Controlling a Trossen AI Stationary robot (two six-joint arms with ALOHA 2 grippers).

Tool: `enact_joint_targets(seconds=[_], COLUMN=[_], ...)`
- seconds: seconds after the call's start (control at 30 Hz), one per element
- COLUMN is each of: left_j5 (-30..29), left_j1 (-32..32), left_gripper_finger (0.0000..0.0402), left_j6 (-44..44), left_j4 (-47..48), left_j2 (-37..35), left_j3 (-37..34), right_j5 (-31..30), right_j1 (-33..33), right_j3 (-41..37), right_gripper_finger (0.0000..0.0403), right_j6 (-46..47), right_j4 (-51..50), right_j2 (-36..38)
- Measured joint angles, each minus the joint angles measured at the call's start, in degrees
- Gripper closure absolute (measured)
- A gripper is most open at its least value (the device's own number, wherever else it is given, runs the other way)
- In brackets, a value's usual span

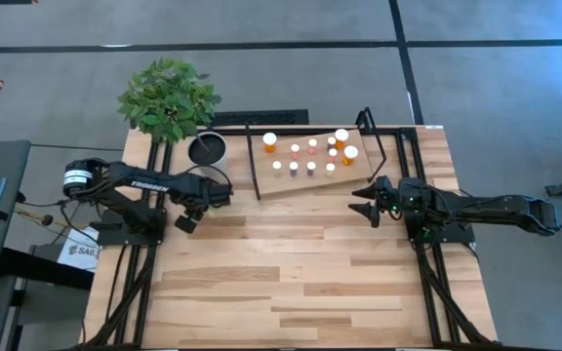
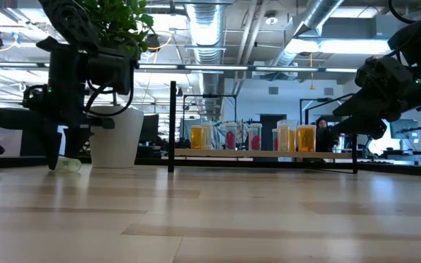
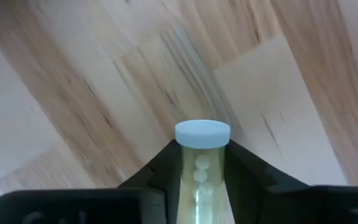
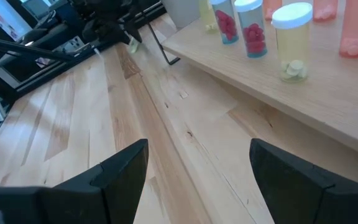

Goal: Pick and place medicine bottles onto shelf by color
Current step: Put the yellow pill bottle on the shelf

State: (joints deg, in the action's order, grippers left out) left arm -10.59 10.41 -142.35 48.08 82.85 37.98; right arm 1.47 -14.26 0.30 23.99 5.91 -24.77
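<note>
We see left gripper (image 3: 202,177) fingers clamped either side of pale bottle (image 3: 202,163), cap clear of jaws and bottle held on its side; bottle looks barely off table (image 1: 291,283) near plant pot (image 2: 115,135). Right gripper (image 4: 197,180) parked open beside shelf (image 1: 354,175), holding nothing. Other bottles (image 1: 310,156) grouped on shelf.

Pale, perhaps yellowish bottle (image 3: 202,177), white cap; orange and pinkish-red bottles (image 2: 254,136)

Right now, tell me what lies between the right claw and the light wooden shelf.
Only bare plank tabletop. The right wrist view shows clear wood between the open right claw and the light wooden shelf; the high view agrees.
</note>
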Motion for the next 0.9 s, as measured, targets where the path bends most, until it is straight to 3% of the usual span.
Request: enact_joint_targets(seconds=[0.23, 0.5, 0.73, 0.9], left_j5=[-0.2, -6.1, -14.7, -26.8], left_j1=[-3.2, -9.0, -18.6, -26.3], left_gripper_finger=[0.0314, 0.0311, 0.0321, 0.0321], left_j6=[11.3, 21.0, 22.2, 24.2], left_j4=[-1.2, -1.1, -1.1, -1.3], left_j2=[0.0, 0.0, 0.0, 0.0], left_j3=[2.0, 6.2, 8.5, 9.1], right_j5=[0.0, 0.0, 0.0, 0.0], right_j1=[0.0, 0.0, 0.0, 0.0], right_j3=[0.0, 0.0, 0.0, 0.0], right_gripper_finger=[0.0102, 0.0102, 0.0102, 0.0102], right_j6=[0.0, 0.0, 0.0, 0.0], right_j4=[0.0, 0.0, 0.0, 0.0], right_j2=[0.0, 0.0, 0.0, 0.0])
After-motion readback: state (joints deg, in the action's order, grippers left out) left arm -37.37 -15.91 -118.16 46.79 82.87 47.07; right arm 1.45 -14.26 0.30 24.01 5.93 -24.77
